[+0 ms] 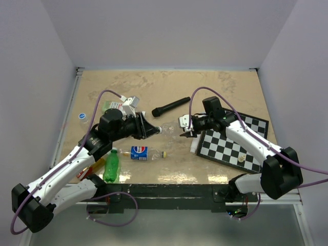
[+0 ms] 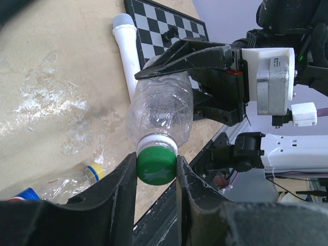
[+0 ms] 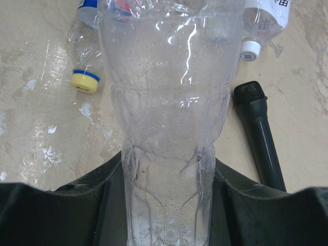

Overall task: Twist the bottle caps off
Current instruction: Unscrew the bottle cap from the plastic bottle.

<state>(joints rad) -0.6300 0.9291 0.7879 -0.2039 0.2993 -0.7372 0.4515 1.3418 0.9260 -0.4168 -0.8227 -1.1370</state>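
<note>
Pinching the green cap (image 2: 157, 165) between its closed fingers, the left gripper (image 2: 157, 177) holds the neck end of a clear crinkled bottle (image 2: 163, 107). The right gripper (image 3: 168, 174) is clamped round the same bottle's lower body, so it is held off the table (image 1: 215, 87) between the two arms. Nearer the bases lie a Pepsi-labelled bottle (image 1: 139, 152) with a yellow cap (image 1: 165, 154) and a bright green bottle (image 1: 111, 166). A black microphone (image 1: 170, 106) lies farther back. A white microphone (image 2: 129, 56) rests beside the chessboard (image 1: 233, 146).
</note>
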